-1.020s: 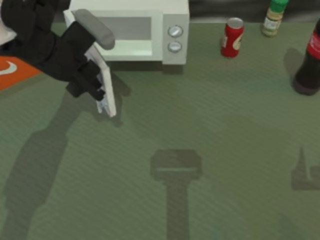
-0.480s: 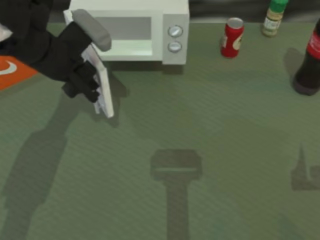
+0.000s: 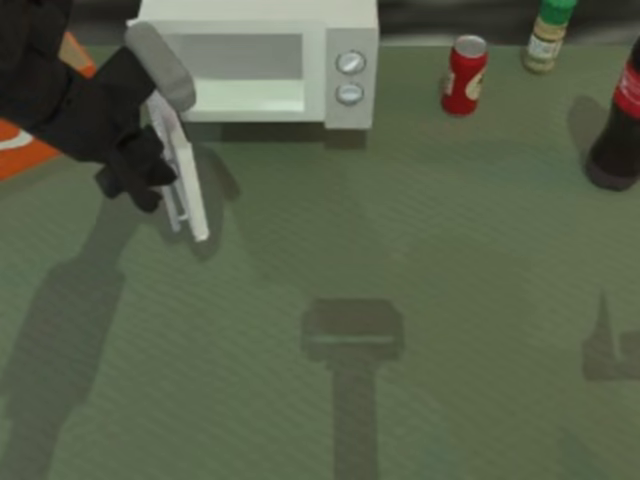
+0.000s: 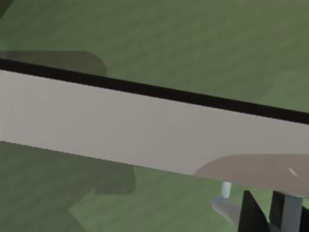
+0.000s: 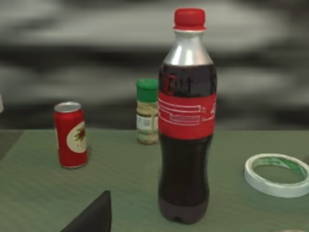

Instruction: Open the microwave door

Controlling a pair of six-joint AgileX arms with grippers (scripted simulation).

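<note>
The white microwave [image 3: 300,18] stands at the table's back left, its pale interior exposed. The microwave door [image 3: 190,195] stands swung out toward the front, seen edge-on. My left gripper [image 3: 150,185] is at the door's free end, on its left side, shut on the grey door handle [image 4: 227,209]. In the left wrist view the door's edge is a wide pale band [image 4: 120,125], with a black finger [image 4: 252,215] beside the handle. My right gripper [image 5: 96,217] shows only as a dark tip in its own wrist view, away from the microwave.
A red can [image 3: 464,75], a green-lidded spice jar [image 3: 548,35] and a cola bottle [image 3: 620,110] stand at the back right. An orange box [image 3: 25,145] lies at the left edge. A tape roll [image 5: 277,174] lies by the bottle.
The door has swung further out and to the left, and my left gripper has moved left with it. The right arm has not moved.
</note>
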